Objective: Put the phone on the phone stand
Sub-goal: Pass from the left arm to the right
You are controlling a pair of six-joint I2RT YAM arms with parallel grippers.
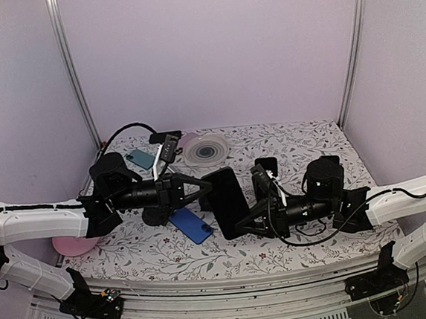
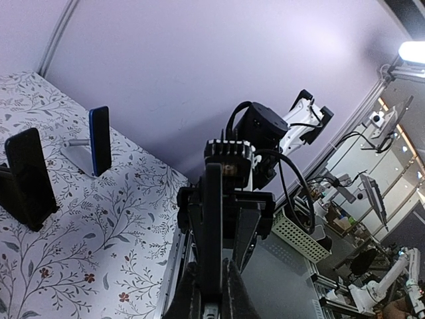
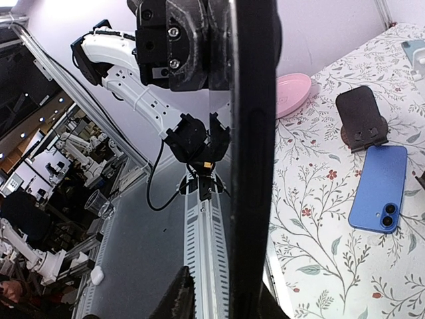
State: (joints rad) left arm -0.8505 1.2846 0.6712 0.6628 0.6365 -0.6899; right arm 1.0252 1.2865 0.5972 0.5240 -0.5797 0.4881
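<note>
A black phone (image 1: 228, 203) hangs edge-on above the middle of the table between both arms. My left gripper (image 1: 204, 188) is shut on its left end; in the left wrist view the phone (image 2: 212, 226) rises straight out of the gripper (image 2: 212, 286). My right gripper (image 1: 241, 220) straddles the other end. In the right wrist view the phone (image 3: 255, 133) rests against one finger of that gripper (image 3: 222, 299), with a gap to the other finger. An empty dark phone stand (image 3: 360, 119) sits on the floral cloth under my left arm (image 1: 152, 215).
A blue phone (image 1: 191, 225) lies flat beside the empty stand. Another black phone (image 2: 30, 179) and a blue one (image 2: 99, 139) stand upright on stands behind the right arm. A pink plate (image 1: 75, 246) sits front left, a grey bowl (image 1: 206, 149) and teal phone (image 1: 142, 158) at the back.
</note>
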